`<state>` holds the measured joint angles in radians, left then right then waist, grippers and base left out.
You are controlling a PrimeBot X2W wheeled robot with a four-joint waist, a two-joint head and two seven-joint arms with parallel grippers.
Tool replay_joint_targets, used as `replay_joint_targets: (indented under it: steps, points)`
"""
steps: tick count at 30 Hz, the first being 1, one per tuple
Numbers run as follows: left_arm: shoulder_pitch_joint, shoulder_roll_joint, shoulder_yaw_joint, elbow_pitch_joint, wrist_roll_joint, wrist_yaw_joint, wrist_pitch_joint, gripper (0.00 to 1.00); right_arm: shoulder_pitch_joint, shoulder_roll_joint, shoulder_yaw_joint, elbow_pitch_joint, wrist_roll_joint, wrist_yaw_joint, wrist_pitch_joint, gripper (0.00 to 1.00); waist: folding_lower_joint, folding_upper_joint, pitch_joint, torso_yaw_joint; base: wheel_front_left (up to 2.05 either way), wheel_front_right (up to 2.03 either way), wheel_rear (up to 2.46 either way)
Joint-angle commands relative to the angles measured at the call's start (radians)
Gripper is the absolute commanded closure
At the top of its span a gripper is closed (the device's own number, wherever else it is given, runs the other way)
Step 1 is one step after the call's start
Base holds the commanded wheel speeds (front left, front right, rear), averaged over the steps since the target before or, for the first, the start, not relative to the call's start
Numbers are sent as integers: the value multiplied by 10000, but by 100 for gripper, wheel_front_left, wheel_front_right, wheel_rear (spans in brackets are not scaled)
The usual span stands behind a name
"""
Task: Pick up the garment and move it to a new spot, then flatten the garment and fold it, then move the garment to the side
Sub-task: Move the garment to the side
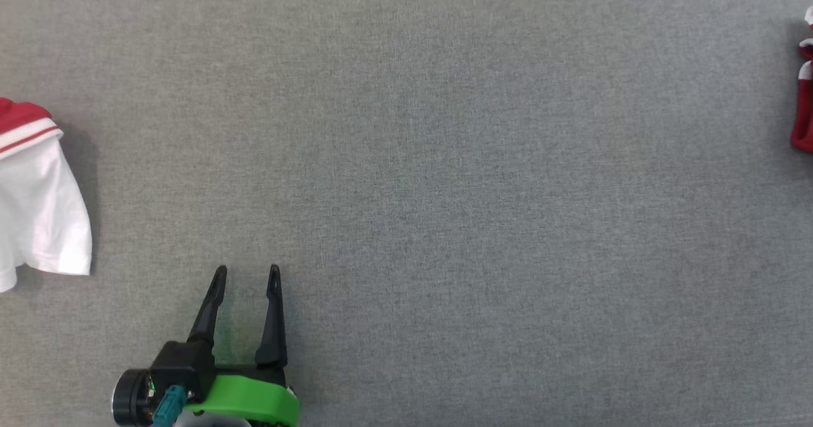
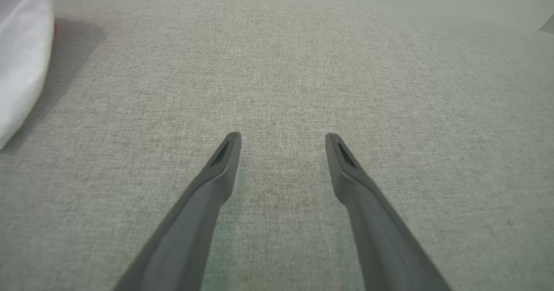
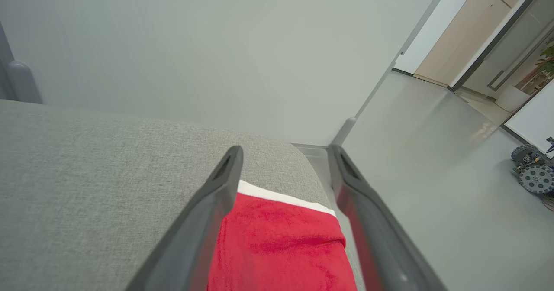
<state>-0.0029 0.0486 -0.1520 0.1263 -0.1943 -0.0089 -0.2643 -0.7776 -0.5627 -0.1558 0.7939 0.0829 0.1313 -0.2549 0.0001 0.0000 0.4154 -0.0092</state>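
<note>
A red garment with white trim lies bunched at the far right edge of the grey fabric surface. In the right wrist view the red garment rests on the surface close to its rounded corner. My right gripper is open just above it, one finger on each side, and the cloth lies loose beneath. My left gripper is at the lower left, open and holding nothing. In the left wrist view the left gripper hovers over bare fabric.
A red and white garment with a red-striped band lies at the far left edge, and its white part also shows at the upper left of the left wrist view. Beyond the surface's right corner the floor drops away, with a small wheeled machine on it.
</note>
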Motion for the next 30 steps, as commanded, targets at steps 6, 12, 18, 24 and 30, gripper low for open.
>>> replay_joint_targets:
  steps: [6,12,18,24,30]
  points:
    - [1125,44,363,217,103,-177,2,0,3593,1454,-710,-3116,-293,-11,-97,0,-1,0,-3350,228,0,0,0]
    - [1839,36,826,22,237,-346,2,0,6538,3467,-942,-5733,-975,-11,-101,0,-1,0,-4330,259,0,0,0]
    - [1774,37,986,18,459,-569,1,0,8703,4902,-865,-6681,-1187,-11,-102,0,-1,0,-4709,433,0,0,0]
    - [1596,37,981,4,323,-507,1,0,9554,5096,-594,-6602,-988,-13,-103,0,-1,0,-4789,442,0,0,0]
    - [1551,39,850,-5,340,-522,1,0,9467,5110,-256,-6715,-651,-11,-103,0,-1,0,-4765,350,0,0,0]
